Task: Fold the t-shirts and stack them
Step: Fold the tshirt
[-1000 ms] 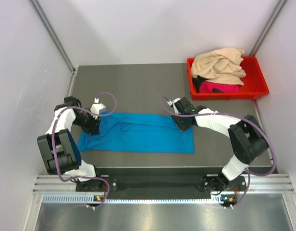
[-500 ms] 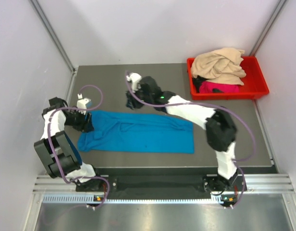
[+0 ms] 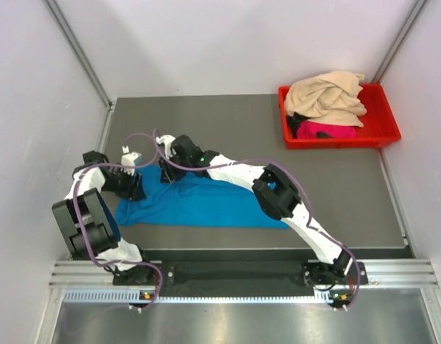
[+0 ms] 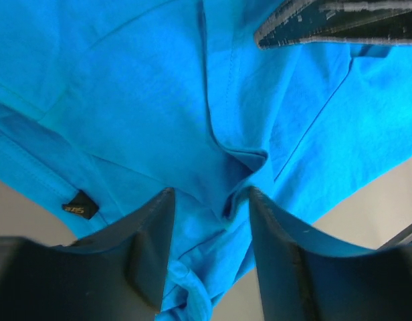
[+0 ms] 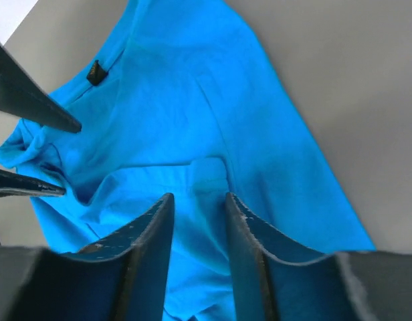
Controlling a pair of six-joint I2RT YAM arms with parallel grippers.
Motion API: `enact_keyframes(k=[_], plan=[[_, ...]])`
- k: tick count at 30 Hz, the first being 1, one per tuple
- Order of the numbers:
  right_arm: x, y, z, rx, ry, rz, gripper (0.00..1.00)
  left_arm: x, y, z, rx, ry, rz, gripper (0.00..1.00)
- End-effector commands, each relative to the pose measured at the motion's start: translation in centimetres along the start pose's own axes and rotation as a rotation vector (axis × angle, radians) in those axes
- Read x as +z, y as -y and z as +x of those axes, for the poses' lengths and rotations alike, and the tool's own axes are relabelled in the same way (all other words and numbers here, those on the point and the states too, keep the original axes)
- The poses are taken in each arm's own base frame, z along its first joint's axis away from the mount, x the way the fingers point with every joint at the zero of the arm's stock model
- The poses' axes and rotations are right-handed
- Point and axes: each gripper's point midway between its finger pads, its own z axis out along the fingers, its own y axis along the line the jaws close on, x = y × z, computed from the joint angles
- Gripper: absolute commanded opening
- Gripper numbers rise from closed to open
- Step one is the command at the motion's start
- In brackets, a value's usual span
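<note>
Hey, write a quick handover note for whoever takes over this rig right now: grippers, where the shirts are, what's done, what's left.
Left gripper: open, fingers either side of a ridge of the turquoise t-shirt at its left end.
Right gripper: open, reached across to that same end, fingers over the cloth.
Shirts: the turquoise one lies on the table as a long strip, apparently folded lengthwise. The beige t-shirt, pink t-shirt and black t-shirt are crumpled in the red bin, beige on top.
Done: at most a first fold of the turquoise one.
Left: finish folding it, then fold the other three and stack all four.
</note>
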Motion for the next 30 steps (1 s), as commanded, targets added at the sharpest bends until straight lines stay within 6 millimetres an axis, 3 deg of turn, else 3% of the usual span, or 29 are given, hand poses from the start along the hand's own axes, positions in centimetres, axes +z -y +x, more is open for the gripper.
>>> enact_keyframes(k=[1,4,6,9,11,15,16,17,19,20,22,23,25,28,30], plan=[[0.1,-1.8,-3.3,0.012,0.093,-0.047,0.35,0.7,0.1,-0.1,0.033,0.021,0.023,0.50],[0.7,-1.5,-2.4,0.033,0.078,-0.047,0.33,0.8,0.9,0.4,0.044,0.012,0.062,0.43],[0.8,-1.6,-2.2,0.039,0.073,-0.047,0.23,0.8,1.0,0.6,0.055,0.003,0.069,0.38],[1.0,-1.3,-2.0,0.041,0.068,-0.034,0.17,1.1,0.8,1.2,0.053,-0.013,0.068,0.32],[0.9,-1.0,-1.8,0.039,0.064,-0.018,0.15,1.2,0.9,1.3,0.049,-0.019,0.079,0.24],[0.5,-1.1,-2.2,0.034,0.069,-0.021,0.00,1.2,1.0,1.1,0.054,-0.010,0.083,0.03],[0.2,-1.6,-2.6,0.033,0.083,-0.037,0.00,1.1,0.9,1.0,0.053,-0.009,0.078,0.00],[0.1,-1.8,-1.9,0.055,0.069,-0.048,0.00,1.1,0.8,0.9,0.053,-0.005,0.076,0.00],[-1.3,-3.1,-3.8,0.055,0.125,-0.079,0.00,0.9,0.4,0.4,0.057,0.003,0.050,0.00],[-1.5,-2.9,-2.2,0.079,0.099,-0.079,0.00,0.7,0.0,0.1,0.064,0.011,0.028,0.00],[-3.6,-4.2,-4.2,0.067,0.167,-0.102,0.00,0.3,-1.1,-0.4,0.080,0.020,-0.034,0.00],[-3.8,-3.8,-2.0,0.092,0.133,-0.094,0.00,0.1,-1.4,-0.5,0.084,0.023,-0.049,0.00],[-5.3,-4.9,-2.8,0.093,0.176,-0.125,0.00,-0.1,-2.0,-0.6,0.100,0.018,-0.076,0.00],[-5.8,-5.9,0.1,0.132,0.144,-0.162,0.00,-0.1,-2.2,-0.4,0.116,0.002,-0.080,0.00],[-6.1,-7.0,0.4,0.125,0.147,-0.185,0.00,-0.1,-2.1,-0.2,0.129,-0.004,-0.073,0.00]])
